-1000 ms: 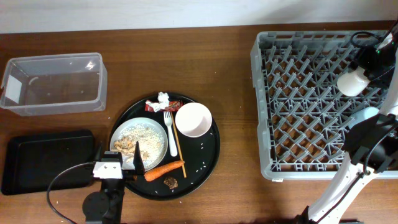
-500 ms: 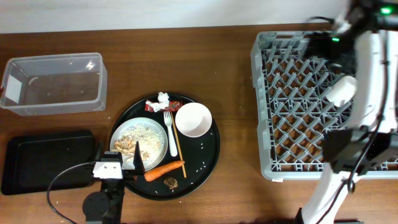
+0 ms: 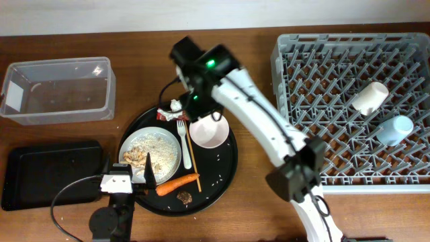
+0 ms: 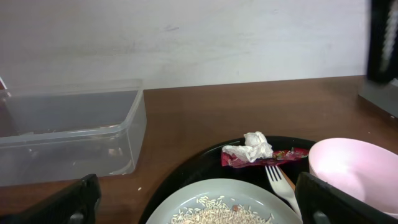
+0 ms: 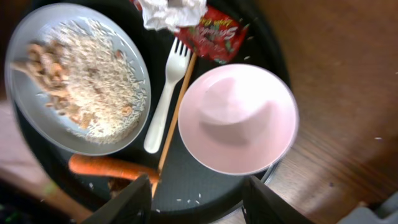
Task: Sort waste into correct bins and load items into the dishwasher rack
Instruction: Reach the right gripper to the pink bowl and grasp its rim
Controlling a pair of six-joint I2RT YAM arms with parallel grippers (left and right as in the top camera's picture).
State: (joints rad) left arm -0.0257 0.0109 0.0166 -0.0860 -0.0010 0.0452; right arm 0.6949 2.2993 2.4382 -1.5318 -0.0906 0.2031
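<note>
Right wrist: fork [image 5: 163, 106], chopstick [image 5: 168, 137] beside bowl [image 5: 237, 118]

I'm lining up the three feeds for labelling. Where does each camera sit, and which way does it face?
Overhead: fixed above the table, looking straight down; the right arm stretches over the black tray.
Left wrist: low at the tray's edge, facing the wall across the plate; the left gripper frames the bottom corners.
Right wrist: above the tray, looking down; right gripper fingertips at the bottom edge.
Shared: both wrist views show the pink bowl, fork and red wrapper.
</note>
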